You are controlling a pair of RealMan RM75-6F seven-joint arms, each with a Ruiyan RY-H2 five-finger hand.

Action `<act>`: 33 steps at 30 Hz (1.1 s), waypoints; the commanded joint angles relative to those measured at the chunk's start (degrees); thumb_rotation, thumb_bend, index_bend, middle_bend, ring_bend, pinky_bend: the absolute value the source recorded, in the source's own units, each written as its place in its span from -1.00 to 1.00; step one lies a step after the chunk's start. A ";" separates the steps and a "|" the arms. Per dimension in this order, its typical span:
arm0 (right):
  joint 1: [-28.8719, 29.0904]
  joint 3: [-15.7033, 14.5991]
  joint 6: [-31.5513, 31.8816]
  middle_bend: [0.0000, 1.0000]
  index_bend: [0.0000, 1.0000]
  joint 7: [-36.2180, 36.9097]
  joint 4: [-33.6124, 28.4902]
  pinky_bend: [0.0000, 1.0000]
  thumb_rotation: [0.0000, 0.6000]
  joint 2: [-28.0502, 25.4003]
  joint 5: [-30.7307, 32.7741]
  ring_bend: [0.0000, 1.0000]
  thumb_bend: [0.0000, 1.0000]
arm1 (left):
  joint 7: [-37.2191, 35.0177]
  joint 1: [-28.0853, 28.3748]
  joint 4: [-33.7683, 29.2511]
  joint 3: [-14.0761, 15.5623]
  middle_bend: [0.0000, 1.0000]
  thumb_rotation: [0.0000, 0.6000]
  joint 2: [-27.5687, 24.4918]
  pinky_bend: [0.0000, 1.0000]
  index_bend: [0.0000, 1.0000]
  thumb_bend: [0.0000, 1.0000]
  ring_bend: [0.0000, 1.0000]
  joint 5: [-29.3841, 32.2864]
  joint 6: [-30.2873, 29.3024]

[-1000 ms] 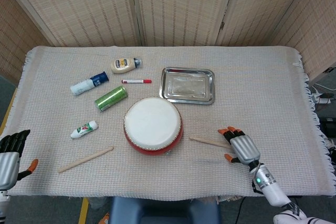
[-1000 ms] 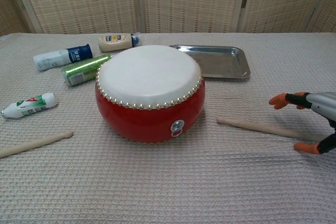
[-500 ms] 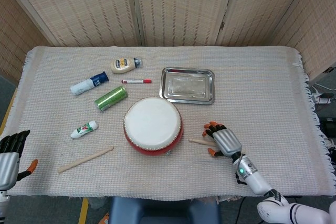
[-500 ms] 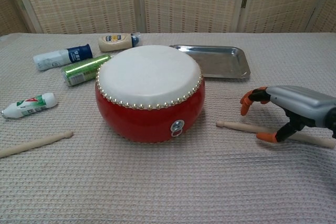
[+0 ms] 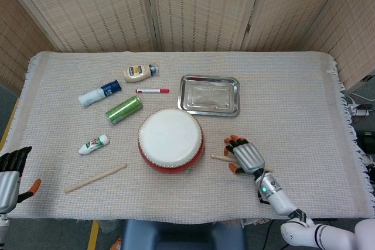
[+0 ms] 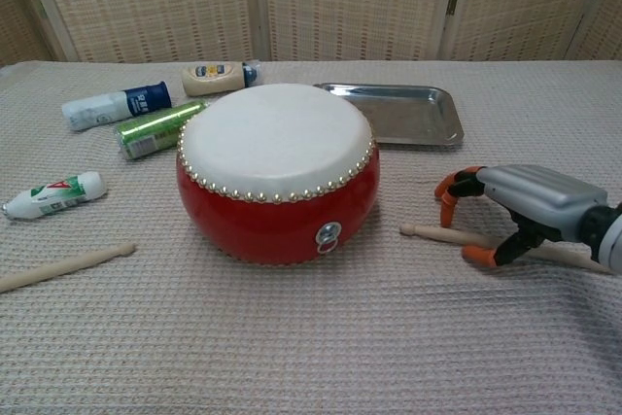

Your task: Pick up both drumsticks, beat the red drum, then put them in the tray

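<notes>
The red drum (image 5: 170, 140) (image 6: 277, 172) with its white skin stands mid-table. Behind it to the right lies the empty metal tray (image 5: 209, 95) (image 6: 394, 114). One drumstick (image 5: 95, 178) (image 6: 63, 266) lies alone to the front left of the drum. The other drumstick (image 5: 218, 157) (image 6: 432, 233) lies right of the drum. My right hand (image 5: 245, 156) (image 6: 520, 201) arches over it, fingers on the far side and thumb on the near side, not closed around it. My left hand (image 5: 9, 180) hovers open off the table's front-left corner, seen only in the head view.
Left of the drum lie a green can (image 5: 123, 109), a white-and-blue bottle (image 5: 99, 93), a mayonnaise bottle (image 5: 139, 72), a red marker (image 5: 152, 91) and a small white tube (image 5: 94, 144). A wicker screen stands behind the table.
My right hand has moved left along the right drumstick toward the drum and come down over it. The left hand has held still.
</notes>
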State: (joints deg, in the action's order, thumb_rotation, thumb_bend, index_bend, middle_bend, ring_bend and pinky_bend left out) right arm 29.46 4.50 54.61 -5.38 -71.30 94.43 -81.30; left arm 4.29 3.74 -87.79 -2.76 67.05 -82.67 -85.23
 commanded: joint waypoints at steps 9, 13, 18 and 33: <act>0.31 -0.88 1.21 -0.68 0.09 0.12 1.39 -0.61 1.00 1.69 -0.54 -0.93 -0.29 | -0.74 -0.31 0.54 0.05 -0.84 1.00 0.03 -0.83 -0.87 -0.36 -0.86 -0.02 -0.23; -0.48 -0.69 3.62 -0.68 0.27 2.80 0.78 -0.61 1.00 1.36 -1.14 -0.90 -0.16 | -1.10 -0.44 0.77 0.04 -0.84 1.00 -0.01 -0.83 -0.87 -0.35 -0.86 -0.12 -0.44; -1.80 1.47 7.07 -0.58 0.32 16.13 -3.80 -0.60 1.00 -2.06 -1.38 -0.78 -0.12 | -1.27 -0.56 0.70 0.07 -0.84 1.00 -0.17 -0.83 -0.87 -0.35 -0.86 -0.50 -0.79; -1.61 4.46 5.22 -0.31 0.39 90.32 0.87 -0.39 1.00 -11.10 -6.02 -0.45 -0.08 | 0.43 -0.46 -1.42 0.21 -0.84 1.00 -0.79 -0.83 -0.87 -0.35 -0.86 -1.67 -1.35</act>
State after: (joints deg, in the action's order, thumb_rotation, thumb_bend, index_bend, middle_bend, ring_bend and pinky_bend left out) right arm 27.57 8.59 60.15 59.54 -75.40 86.32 -83.59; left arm 4.59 3.28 -89.07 -2.56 66.30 -84.30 -86.57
